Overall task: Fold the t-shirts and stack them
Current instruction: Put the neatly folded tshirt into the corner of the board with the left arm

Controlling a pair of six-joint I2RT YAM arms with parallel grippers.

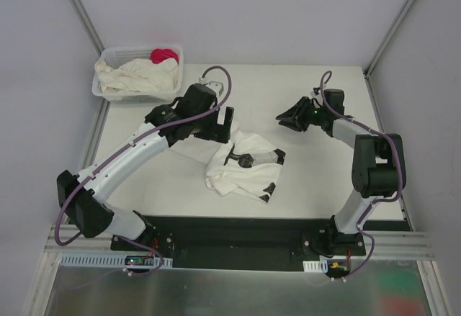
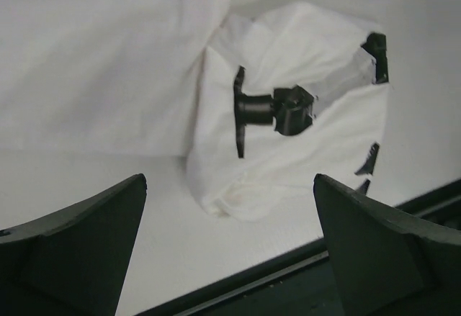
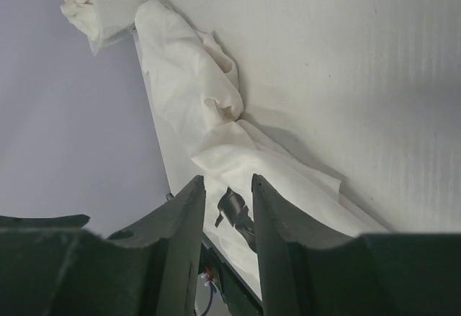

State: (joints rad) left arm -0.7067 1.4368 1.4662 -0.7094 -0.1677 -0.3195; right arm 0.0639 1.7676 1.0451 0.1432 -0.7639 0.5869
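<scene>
Nearest you, the crumpled t-shirt (image 1: 241, 172) lies on the table (image 1: 317, 179) about mid-width, close to the near edge. Its black print faces up, and part of the cloth trails off far-left under your left arm. Your left gripper (image 2: 229, 181) hangs over the shirt, claw spread wide with nothing in it. Further back on the right, your right gripper (image 3: 226, 181) is well apart from the shirt, fingers only a little apart with nothing between them. Far left corner: the white basket (image 1: 137, 97) with heaped t-shirts (image 1: 133, 78) and a pink-red cloth (image 1: 164, 55) inside.
</scene>
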